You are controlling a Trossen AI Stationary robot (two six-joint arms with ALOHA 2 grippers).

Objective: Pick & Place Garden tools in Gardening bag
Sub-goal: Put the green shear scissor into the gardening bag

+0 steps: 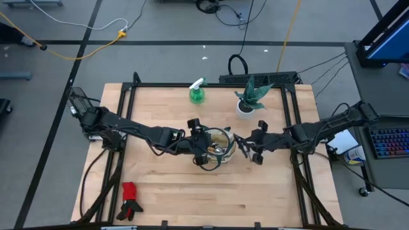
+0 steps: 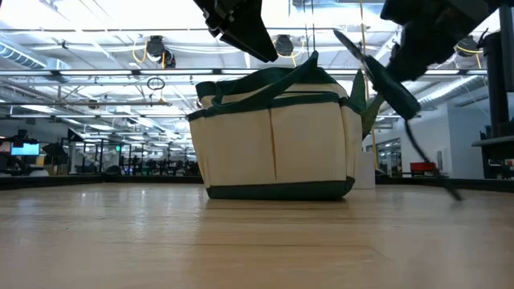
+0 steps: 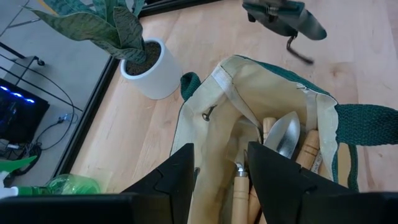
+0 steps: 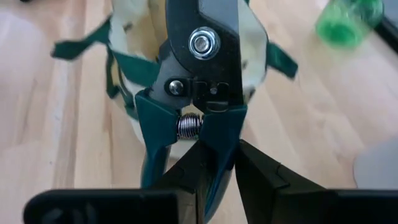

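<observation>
Right tool [image 4: 217, 165]: pinching the pruning shears [image 4: 199, 81] just beside the gardening bag [image 2: 273, 144] | left tool [image 3: 221, 180]: spread, above the bag's mouth; trowels [image 3: 283, 134] inside | bag mid-desk [image 1: 166, 191]

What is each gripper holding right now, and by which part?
The right gripper holds the pruning shears by one of the teal handles, just below the spring. The left gripper stands open over the gardening bag, holding nothing.
</observation>
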